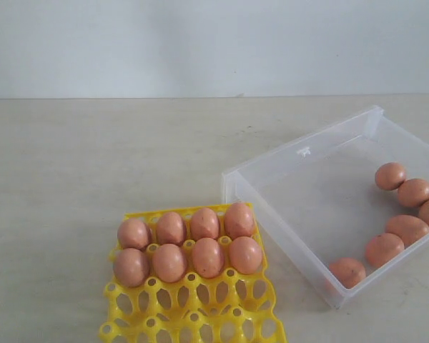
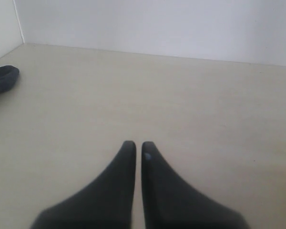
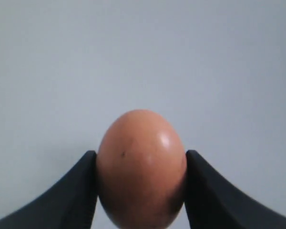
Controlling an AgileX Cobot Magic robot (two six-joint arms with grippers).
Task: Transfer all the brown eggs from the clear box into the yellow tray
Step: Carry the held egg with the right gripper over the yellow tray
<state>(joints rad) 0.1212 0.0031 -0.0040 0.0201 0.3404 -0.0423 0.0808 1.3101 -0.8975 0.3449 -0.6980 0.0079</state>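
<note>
The yellow tray sits at the front centre of the table, its two back rows filled with several brown eggs. To its right stands the clear box, with several more brown eggs along its right and near walls. Neither arm shows in the exterior view. In the right wrist view my right gripper is shut on one brown egg, held in front of a plain pale wall. My left gripper is shut and empty above bare table.
A dark object lies at the edge of the left wrist view, near the wall corner. The pale tabletop stretches left of and behind the tray. The tray's front rows stand open.
</note>
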